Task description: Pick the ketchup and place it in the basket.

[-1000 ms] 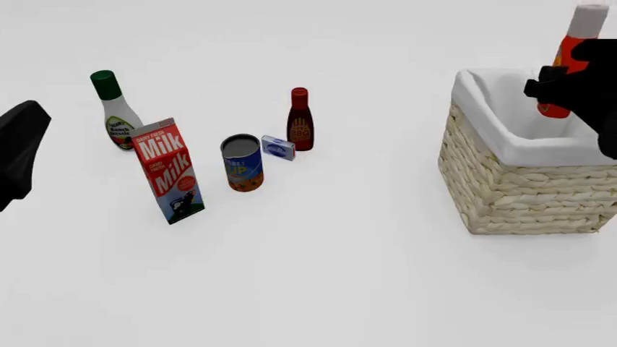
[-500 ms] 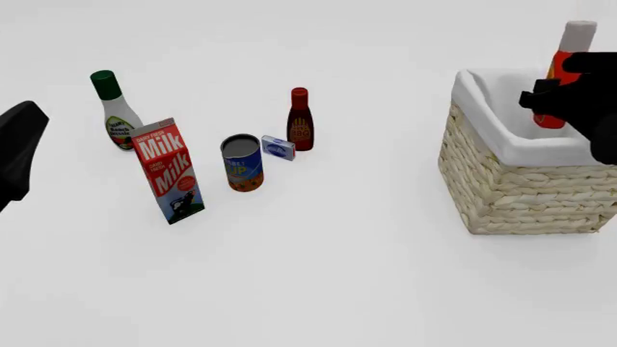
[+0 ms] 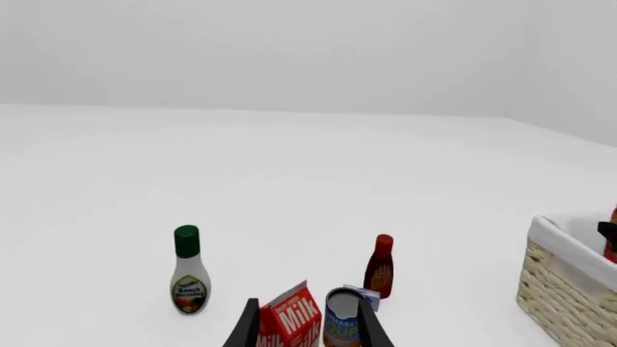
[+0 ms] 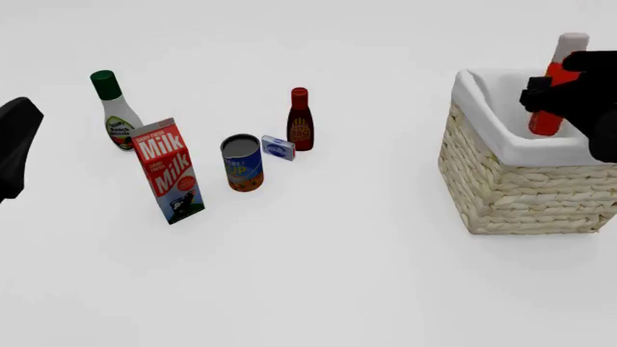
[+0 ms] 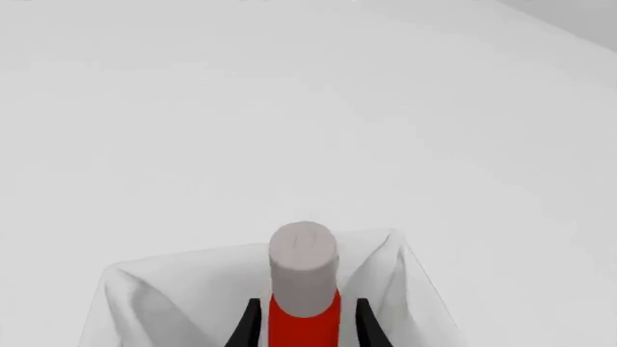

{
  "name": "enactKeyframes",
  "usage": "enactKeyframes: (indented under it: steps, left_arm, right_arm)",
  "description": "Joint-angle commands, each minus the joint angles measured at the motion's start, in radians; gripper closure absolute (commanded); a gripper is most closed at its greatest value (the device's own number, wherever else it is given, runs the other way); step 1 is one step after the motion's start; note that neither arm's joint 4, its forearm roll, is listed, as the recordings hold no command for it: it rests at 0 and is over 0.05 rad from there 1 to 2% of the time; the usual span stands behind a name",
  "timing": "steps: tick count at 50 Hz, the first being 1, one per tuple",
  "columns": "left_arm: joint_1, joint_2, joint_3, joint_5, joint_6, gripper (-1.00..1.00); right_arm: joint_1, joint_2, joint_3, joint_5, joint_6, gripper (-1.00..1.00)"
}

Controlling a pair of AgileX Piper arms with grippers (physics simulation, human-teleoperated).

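Observation:
The ketchup (image 4: 551,92), a red-orange bottle with a white cap, is upright with its lower part inside the basket (image 4: 501,181), a big straw-coloured wicker basket with white lining at the right. My right gripper (image 4: 559,90) is open around the ketchup's body. In the right wrist view the ketchup (image 5: 303,285) sits between the fingers above the basket's lining (image 5: 144,300). My left gripper (image 3: 306,332) is open and empty at the far left of the table; the basket (image 3: 568,289) shows at the edge of its view.
Left of centre stand a white bottle with green cap (image 4: 115,110), a milk carton (image 4: 169,170), a can (image 4: 242,163), a small blue box (image 4: 279,147) and a slim dark-red bottle (image 4: 300,120). The left arm (image 4: 14,144) shows at the left edge.
My right gripper has lowered the ketchup down into the basket. The left arm has drawn slightly further left.

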Motion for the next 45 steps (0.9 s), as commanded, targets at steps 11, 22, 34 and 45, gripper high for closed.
enactKeyframes:
  steps: [11, 22, 34, 45]
  left_arm:
    - [-0.001, -0.009, 0.003, 0.005, -0.001, -1.0]
    - [-0.001, -0.015, 0.004, 0.007, -0.002, -1.0]
    - [-0.002, -0.021, 0.007, 0.008, -0.006, -1.0]
    - [0.0, -0.029, 0.006, 0.015, -0.008, -1.0]
  right_arm:
    - [0.016, -0.04, 0.052, 0.011, 0.017, -1.0]
    - [0.065, -0.178, 0.082, 0.052, 0.046, -1.0]
    - [0.11, -0.301, 0.103, 0.1, 0.062, -1.0]
    - [0.137, -0.385, 0.118, 0.133, 0.07, -1.0]
